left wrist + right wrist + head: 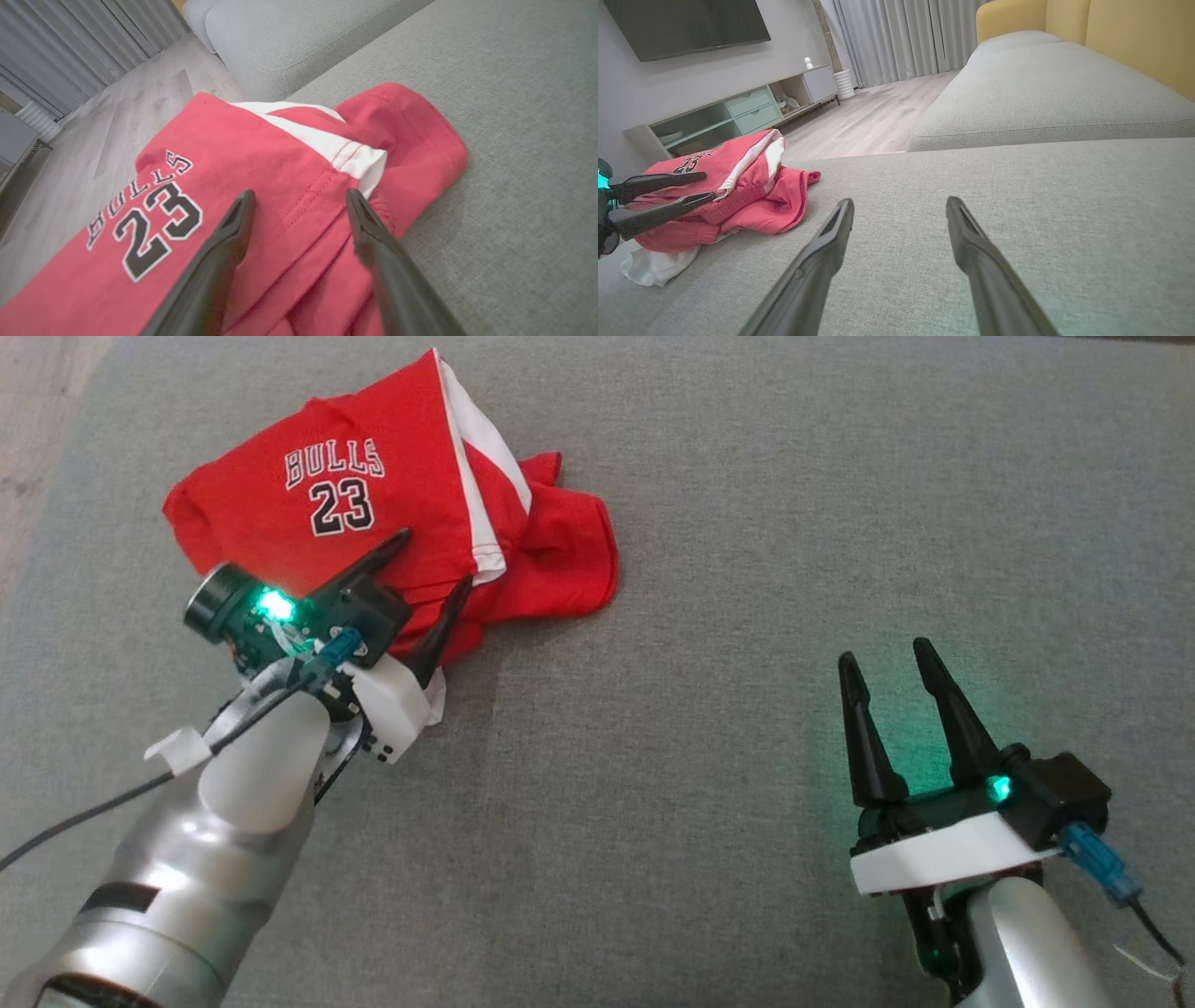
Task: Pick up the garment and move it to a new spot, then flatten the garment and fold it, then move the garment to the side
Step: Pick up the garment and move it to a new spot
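garment (392,504) edge hidden behind left claw (437,557)

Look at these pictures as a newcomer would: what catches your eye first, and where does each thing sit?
The crumpled red garment, printed BULLS 23 with white trim, stands out at the far left of the grey sofa cushion. The left gripper reaches over its near edge, jaws open, a green light glowing on its wrist. The right gripper hangs apart at the near right over bare cushion, jaws open too.
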`<state>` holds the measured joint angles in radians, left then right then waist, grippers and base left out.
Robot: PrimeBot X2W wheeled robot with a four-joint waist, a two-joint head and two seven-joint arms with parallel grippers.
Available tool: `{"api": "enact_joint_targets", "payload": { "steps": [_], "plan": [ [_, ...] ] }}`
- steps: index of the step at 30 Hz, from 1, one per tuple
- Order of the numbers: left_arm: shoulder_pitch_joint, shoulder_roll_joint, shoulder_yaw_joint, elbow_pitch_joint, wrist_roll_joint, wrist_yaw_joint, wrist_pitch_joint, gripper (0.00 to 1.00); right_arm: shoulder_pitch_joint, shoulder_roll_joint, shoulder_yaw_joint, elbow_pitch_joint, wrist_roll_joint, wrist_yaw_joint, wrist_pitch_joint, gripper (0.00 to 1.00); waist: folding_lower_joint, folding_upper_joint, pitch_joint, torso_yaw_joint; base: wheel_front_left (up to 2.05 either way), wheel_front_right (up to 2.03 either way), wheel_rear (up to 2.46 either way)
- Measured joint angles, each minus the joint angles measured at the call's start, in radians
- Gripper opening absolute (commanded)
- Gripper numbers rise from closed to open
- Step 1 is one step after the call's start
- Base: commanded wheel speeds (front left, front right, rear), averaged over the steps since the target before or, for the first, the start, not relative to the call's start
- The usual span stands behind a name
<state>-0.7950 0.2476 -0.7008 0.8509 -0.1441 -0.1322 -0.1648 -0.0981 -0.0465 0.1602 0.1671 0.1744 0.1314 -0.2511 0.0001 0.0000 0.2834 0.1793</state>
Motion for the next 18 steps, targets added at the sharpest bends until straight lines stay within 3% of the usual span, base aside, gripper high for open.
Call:
{"api": "enact_joint_targets", "payload": {
  "steps": [12,13,14,15,18],
  "plan": [
    [-0.051,-0.032,-0.030,0.123,-0.021,0.000,-0.047,1.00,-0.022,0.000,0.000,-0.003,0.000,0.000,0.000,1.00,-0.0001,0.0000,0.021,-0.017,0.00,0.00,0.00],
    [-0.055,-0.035,-0.030,0.130,-0.026,0.000,-0.048,0.74,-0.022,0.000,0.000,-0.003,0.000,0.000,0.000,1.00,-0.0001,0.0000,0.022,-0.017,0.00,0.00,0.00],
    [-0.059,-0.038,-0.030,0.138,-0.031,0.000,-0.049,0.06,-0.022,0.000,-0.001,-0.003,0.000,0.000,0.000,1.00,-0.0001,0.0000,0.023,-0.017,0.00,0.00,0.00],
    [-0.062,-0.041,-0.030,0.144,-0.037,0.000,-0.050,0.00,-0.022,0.000,-0.001,-0.003,0.000,0.000,0.000,1.00,-0.0001,0.0000,0.023,-0.017,0.00,0.00,0.00],
    [-0.063,-0.046,-0.031,0.152,-0.043,0.000,-0.060,0.00,-0.022,0.000,-0.002,-0.001,0.000,0.000,0.000,1.00,-0.0001,0.0000,0.020,-0.015,0.00,0.00,0.00]
  ]
}}
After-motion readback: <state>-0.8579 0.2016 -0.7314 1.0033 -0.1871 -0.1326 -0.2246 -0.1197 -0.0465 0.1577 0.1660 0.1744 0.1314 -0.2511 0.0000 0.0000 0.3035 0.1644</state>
